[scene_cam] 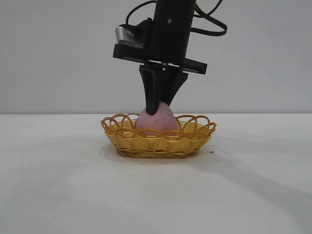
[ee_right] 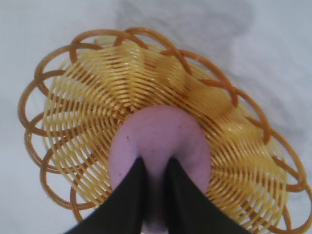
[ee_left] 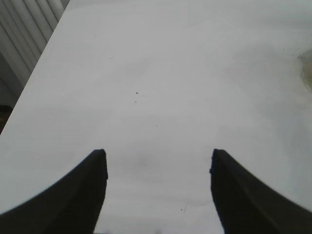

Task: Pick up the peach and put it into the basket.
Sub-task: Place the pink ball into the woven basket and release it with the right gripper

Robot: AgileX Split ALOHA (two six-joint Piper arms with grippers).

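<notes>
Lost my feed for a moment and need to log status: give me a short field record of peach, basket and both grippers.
peach: sits inside the basket, pointed top upward
basket: upright on the white table
right gripper: pointing down over the basket, fingertips at the peach's top, close together on either side of it
left gripper: open, over bare table, holding nothing
placement: peach in basket; release not confirmed

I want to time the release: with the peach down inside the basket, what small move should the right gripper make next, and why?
Probably open wider, then lift straight up. The peach sits inside the basket, yet the right gripper has its fingers close together at the peach's top, so rising now might drag it out.
</notes>
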